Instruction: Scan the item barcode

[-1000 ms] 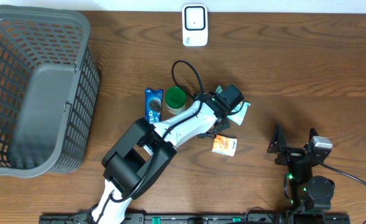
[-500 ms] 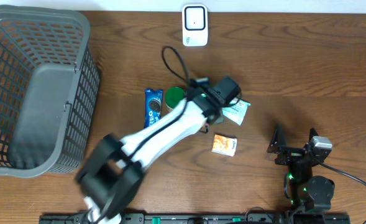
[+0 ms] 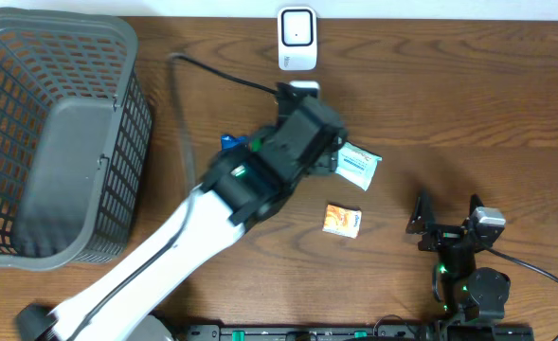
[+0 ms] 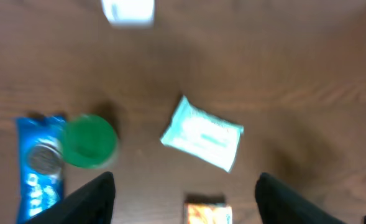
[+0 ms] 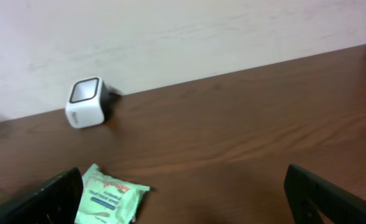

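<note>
A second ago the left pincer (image 4: 186, 182) is low at the pale teal packet (image 3: 359, 166), its fingers hidden under the wrist. Now the left arm is lifted high toward the overhead camera and blurred. In the wrist view its fingers stand spread wide with nothing between them. The packet lies loose on the counter (image 3: 468, 95), in nearly the same spot as before. The raised arm now covers the round green container (image 4: 89, 141) in the overhead view, and only a corner of the blue biscuit packet (image 4: 40, 168) shows past it there. The black cable has swung left, toward the basket (image 3: 61, 133). The right pincer (image 3: 446, 216) has not moved and remains spread and empty, raised above the near right of the counter.

The teal packet, the item to scan, lies flat and skewed between the white scanner (image 3: 297, 38) and the small orange box (image 3: 342, 221), touching neither.

By count: one basket, one scanner, one teal packet, one orange box, one green container and one blue biscuit packet, the last two just beside each other. There are two arms.
</note>
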